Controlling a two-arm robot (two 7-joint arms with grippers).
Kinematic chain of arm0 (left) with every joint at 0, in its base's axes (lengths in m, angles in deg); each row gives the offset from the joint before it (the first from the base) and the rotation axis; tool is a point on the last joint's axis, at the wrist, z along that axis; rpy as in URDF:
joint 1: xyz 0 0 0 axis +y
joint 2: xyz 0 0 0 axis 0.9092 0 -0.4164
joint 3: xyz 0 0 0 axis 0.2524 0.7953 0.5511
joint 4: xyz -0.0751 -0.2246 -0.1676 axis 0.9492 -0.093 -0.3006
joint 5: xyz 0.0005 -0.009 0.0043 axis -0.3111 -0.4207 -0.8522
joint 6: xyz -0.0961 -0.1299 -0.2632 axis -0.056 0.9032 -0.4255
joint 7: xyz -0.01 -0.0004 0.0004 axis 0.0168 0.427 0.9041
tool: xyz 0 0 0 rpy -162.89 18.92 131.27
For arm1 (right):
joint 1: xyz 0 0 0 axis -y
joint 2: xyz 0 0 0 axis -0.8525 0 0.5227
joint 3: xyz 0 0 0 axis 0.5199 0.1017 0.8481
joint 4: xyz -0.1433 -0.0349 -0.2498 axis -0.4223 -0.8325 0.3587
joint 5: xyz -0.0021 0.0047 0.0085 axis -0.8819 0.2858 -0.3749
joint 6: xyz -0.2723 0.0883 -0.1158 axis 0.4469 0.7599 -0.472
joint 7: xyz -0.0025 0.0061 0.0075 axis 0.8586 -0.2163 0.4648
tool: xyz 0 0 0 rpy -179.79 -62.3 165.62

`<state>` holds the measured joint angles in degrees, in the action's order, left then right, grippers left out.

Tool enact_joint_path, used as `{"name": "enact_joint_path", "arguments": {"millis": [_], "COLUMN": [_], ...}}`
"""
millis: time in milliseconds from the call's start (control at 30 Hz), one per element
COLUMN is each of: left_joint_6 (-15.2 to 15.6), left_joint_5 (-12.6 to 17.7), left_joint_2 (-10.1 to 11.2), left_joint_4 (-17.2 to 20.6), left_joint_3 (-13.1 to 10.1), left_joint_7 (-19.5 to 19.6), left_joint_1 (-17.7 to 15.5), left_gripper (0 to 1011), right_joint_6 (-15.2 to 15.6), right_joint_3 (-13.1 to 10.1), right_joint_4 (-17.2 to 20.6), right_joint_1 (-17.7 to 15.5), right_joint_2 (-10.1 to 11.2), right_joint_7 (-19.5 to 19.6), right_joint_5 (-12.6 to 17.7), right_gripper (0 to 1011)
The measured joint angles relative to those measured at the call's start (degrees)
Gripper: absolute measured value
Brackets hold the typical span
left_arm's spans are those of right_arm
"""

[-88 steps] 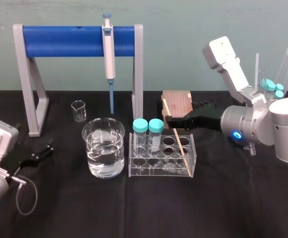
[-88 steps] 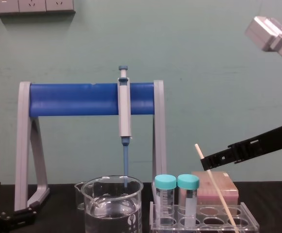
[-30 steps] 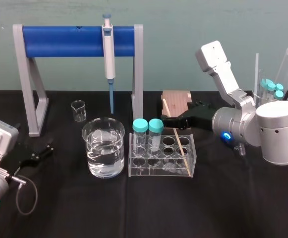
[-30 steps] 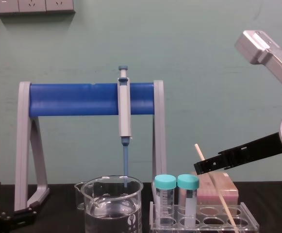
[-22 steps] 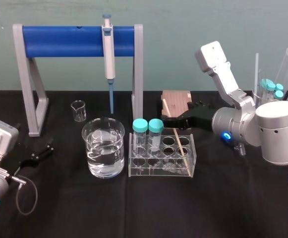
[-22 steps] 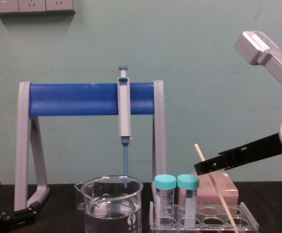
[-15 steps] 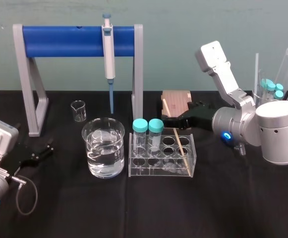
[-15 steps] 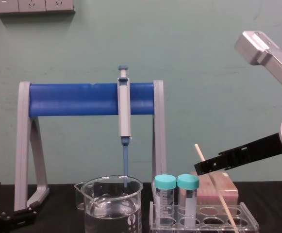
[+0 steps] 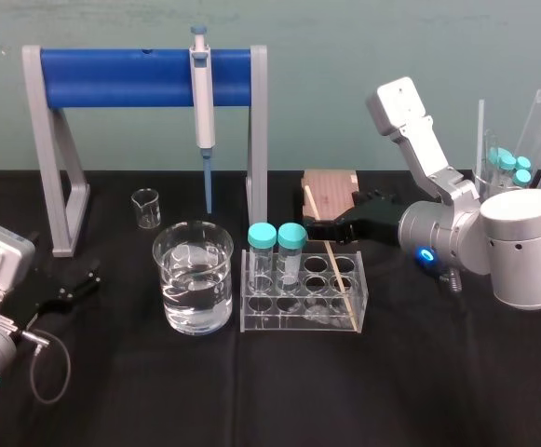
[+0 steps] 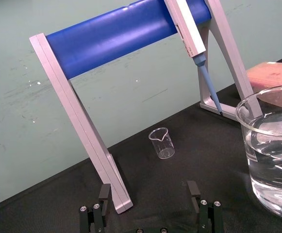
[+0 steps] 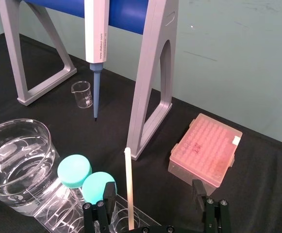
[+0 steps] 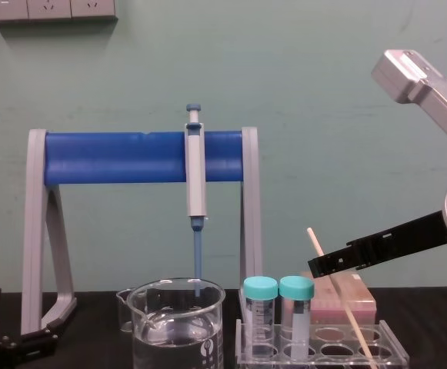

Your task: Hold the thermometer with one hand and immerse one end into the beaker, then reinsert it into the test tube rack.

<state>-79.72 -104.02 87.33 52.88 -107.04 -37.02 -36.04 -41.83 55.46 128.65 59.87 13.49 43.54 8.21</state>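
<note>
Having shifted slightly sideways, our right gripper [image 12: 321, 266] straddles the thermometer [image 9: 338, 277], fingers apart; it leans in the rack's [image 9: 303, 323] right end. Left gripper [image 10: 148, 191] sits parted, left edge.

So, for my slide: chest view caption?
Open right gripper flanks thermometer leaning in rack beside beaker; left gripper parked lower left.
</note>
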Motion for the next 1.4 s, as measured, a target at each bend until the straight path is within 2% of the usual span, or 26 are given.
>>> {"name": "enact_joint_path", "arguments": {"millis": [167,367,400,600,633,733,767,933,1000,1133,1400], "left_joint_6": [0.0,0.0,0.0,0.0,0.0,0.0,0.0,0.0,0.0,0.0,0.0], "left_joint_5": [0.0,0.0,0.0,0.0,0.0,0.0,0.0,0.0,0.0,0.0,0.0], "left_joint_2": [0.0,0.0,0.0,0.0,0.0,0.0,0.0,0.0,0.0,0.0,0.0], "left_joint_4": [0.0,0.0,0.0,0.0,0.0,0.0,0.0,0.0,0.0,0.0,0.0], "left_joint_3": [0.0,0.0,0.0,0.0,0.0,0.0,0.0,0.0,0.0,0.0,0.0], "left_joint_7": [0.0,0.0,0.0,0.0,0.0,0.0,0.0,0.0,0.0,0.0,0.0], "left_joint_1": [0.0,0.0,0.0,0.0,0.0,0.0,0.0,0.0,0.0,0.0,0.0], "left_gripper": [1004,1004,1004,1004,1004,1004,1004,1004,1004,1004,1004], "right_joint_6": [0.0,0.0,0.0,0.0,0.0,0.0,0.0,0.0,0.0,0.0,0.0], "right_joint_3": [0.0,0.1,0.1,0.1,0.1,0.1,0.1,0.1,0.1,0.1,0.1], "right_joint_4": [0.0,0.0,0.0,0.1,0.1,0.1,0.1,0.1,0.1,0.1,0.1], "right_joint_1": [0.0,0.0,0.0,0.0,0.0,0.0,0.0,0.0,0.0,0.0,0.0], "right_joint_2": [0.0,0.0,0.1,0.1,0.1,0.1,0.1,0.1,0.1,0.1,0.1], "right_joint_7": [0.0,0.1,0.1,0.1,0.1,0.1,0.1,0.1,0.1,0.1,0.1], "right_joint_5": [0.0,0.1,0.1,0.1,0.1,0.1,0.1,0.1,0.1,0.2,0.2], "right_gripper": [948,789,726,568,510,449,393,250,164,77,56]}}
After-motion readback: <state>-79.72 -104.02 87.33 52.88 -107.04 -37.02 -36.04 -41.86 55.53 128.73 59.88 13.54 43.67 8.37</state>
